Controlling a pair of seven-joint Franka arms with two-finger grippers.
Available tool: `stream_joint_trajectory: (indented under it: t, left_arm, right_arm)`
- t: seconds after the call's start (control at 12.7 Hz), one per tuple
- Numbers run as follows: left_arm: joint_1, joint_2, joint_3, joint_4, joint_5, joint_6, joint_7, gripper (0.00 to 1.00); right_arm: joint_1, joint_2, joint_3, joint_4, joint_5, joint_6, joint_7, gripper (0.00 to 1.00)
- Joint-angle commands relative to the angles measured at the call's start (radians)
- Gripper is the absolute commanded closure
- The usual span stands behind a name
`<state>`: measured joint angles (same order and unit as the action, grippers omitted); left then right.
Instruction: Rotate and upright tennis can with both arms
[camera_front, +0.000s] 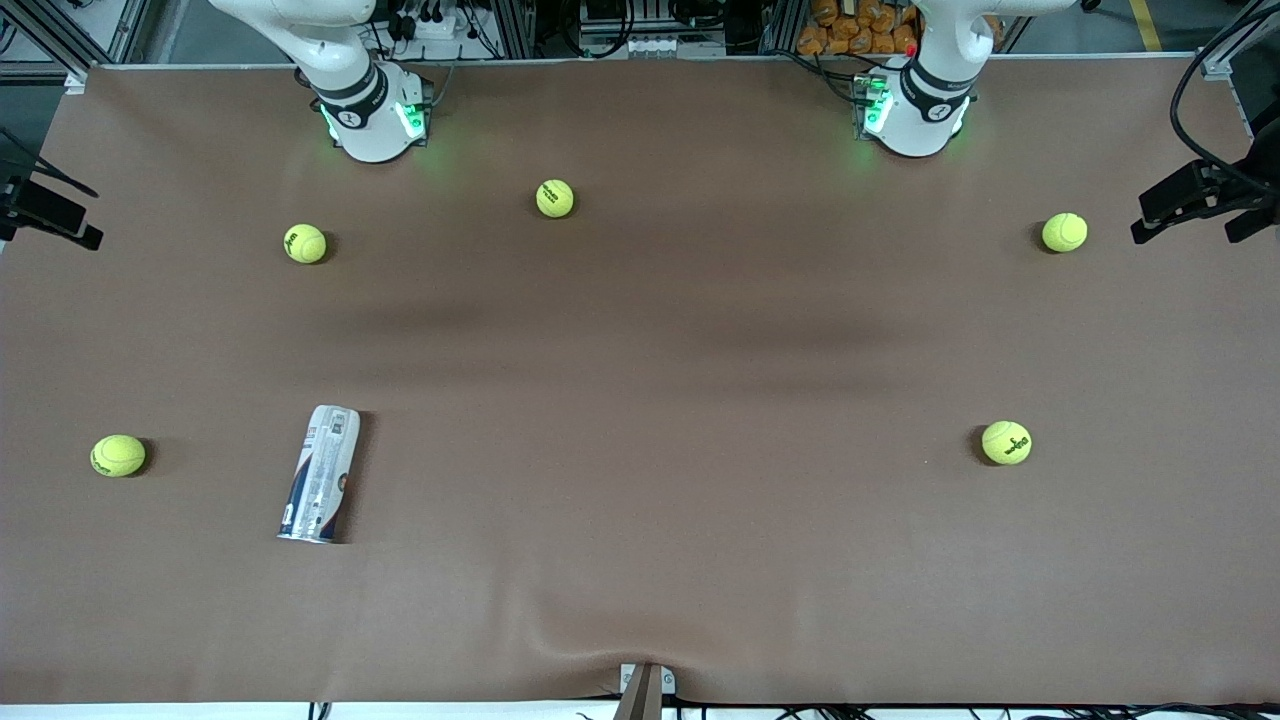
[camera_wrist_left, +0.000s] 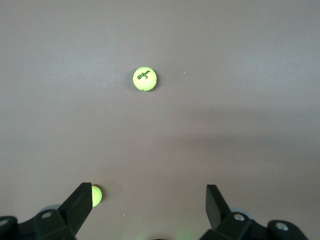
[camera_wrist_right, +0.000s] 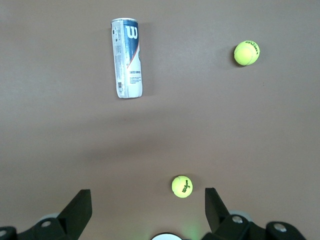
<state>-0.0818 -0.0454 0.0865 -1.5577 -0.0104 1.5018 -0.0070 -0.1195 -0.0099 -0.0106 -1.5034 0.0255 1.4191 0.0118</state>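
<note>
The tennis can (camera_front: 320, 473) lies on its side on the brown table, toward the right arm's end and near the front camera, with its silvery rim end pointing toward that camera. It also shows in the right wrist view (camera_wrist_right: 127, 57), with the "W" logo visible. My right gripper (camera_wrist_right: 148, 207) is open and empty, high above the table and well away from the can. My left gripper (camera_wrist_left: 149, 205) is open and empty, high over the left arm's end of the table. Both grippers show in the front view, at its side edges; the arm bases (camera_front: 370, 110) (camera_front: 915, 105) show too.
Several yellow-green tennis balls lie scattered: one (camera_front: 118, 455) beside the can toward the table's end, one (camera_front: 305, 243) farther from the camera, one (camera_front: 555, 198) between the bases, two (camera_front: 1064, 232) (camera_front: 1006, 442) at the left arm's end. A clamp (camera_front: 645, 690) sits at the front edge.
</note>
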Motion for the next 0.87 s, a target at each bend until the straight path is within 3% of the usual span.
stream_joint_trajectory:
  t: [0.0, 0.55, 0.79]
  left_arm:
    - [-0.006, -0.005, -0.002, 0.004, 0.012, -0.009, -0.018, 0.0]
    - [-0.004, -0.008, -0.002, 0.004, 0.012, -0.011, -0.021, 0.0]
    - [-0.004, -0.008, -0.01, 0.011, 0.017, -0.011, -0.03, 0.0]
  right_arm:
    - [0.0, -0.004, 0.003, -0.004, 0.004, 0.0, 0.004, 0.0]
    - [0.0, 0.005, 0.005, -0.009, 0.004, -0.002, 0.004, 0.0]
    - [0.02, 0.076, 0.006, -0.02, 0.005, 0.001, 0.005, 0.0]
